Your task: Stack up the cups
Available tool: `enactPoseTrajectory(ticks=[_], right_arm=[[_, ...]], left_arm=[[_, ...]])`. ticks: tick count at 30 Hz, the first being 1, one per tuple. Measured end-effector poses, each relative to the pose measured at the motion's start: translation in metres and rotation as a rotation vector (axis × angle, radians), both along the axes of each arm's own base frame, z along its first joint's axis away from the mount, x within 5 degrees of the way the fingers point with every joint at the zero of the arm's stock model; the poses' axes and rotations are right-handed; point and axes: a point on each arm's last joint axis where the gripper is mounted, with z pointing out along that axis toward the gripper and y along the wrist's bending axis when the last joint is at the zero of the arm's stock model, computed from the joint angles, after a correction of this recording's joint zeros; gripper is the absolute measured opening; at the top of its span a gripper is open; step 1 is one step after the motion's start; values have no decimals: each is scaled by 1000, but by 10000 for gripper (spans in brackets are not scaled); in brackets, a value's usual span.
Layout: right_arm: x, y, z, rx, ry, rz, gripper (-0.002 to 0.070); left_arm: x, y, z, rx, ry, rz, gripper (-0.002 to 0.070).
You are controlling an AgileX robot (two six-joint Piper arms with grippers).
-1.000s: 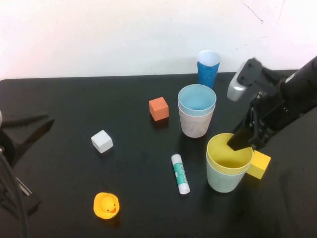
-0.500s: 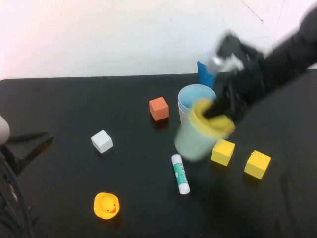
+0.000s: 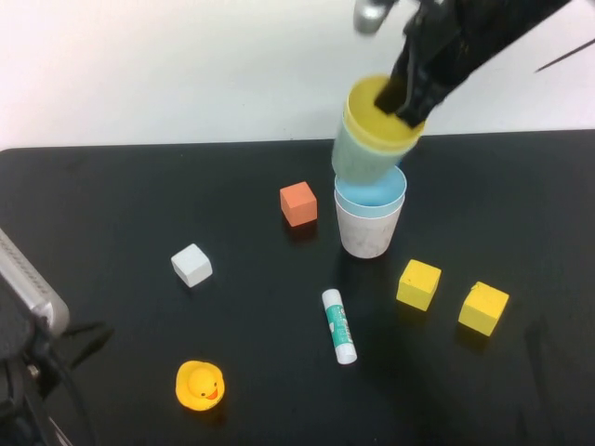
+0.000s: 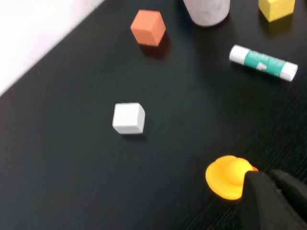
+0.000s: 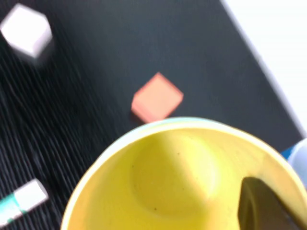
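While no writing is legible, right gripper [image 3: 406, 100] clamps yellow cup [image 3: 376, 119]; left gripper [image 4: 276, 199] closed.

I log: yellow cup [image 3: 376, 116], green cup [image 3: 358, 160], blue cup [image 3: 370, 195], pink cup [image 3: 369, 232] — matte plastic. Duck [image 3: 199, 384] — smooth, rubbery. Table [image 3: 139, 204] — matte black. Glue stick [image 3: 338, 325] — glossy.

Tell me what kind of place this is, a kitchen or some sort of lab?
Probably a robot test bench, not a kitchen: a bare black table against a plain white wall, scattered with toy props such as foam cubes, a rubber duck and a glue stick.
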Motion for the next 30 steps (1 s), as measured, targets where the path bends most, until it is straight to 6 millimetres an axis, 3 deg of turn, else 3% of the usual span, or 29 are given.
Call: enactPoseTrajectory(ticks=[4, 10, 18, 21, 24, 30], right_arm=[[10, 2, -28, -52, 73, -12, 46], [14, 2, -39, -70, 96, -11, 55], [11, 2, -35, -58, 117, -35, 263], [2, -2, -14, -43, 87, -37, 278], [-19, -10, 26, -15, 15, -40, 251], [-90, -50, 124, -52, -214, -97, 46]], left_arm=[[1, -1, -1, -18, -1, 8, 1], [1, -2, 1, -46, -10, 13, 1], [3, -6, 11, -170, -82, 18, 1], [-3, 0, 20, -189, -164, 18, 1], [-17, 11, 32, -222, -271, 27, 1], [-55, 38, 48, -312, -469, 64, 1]])
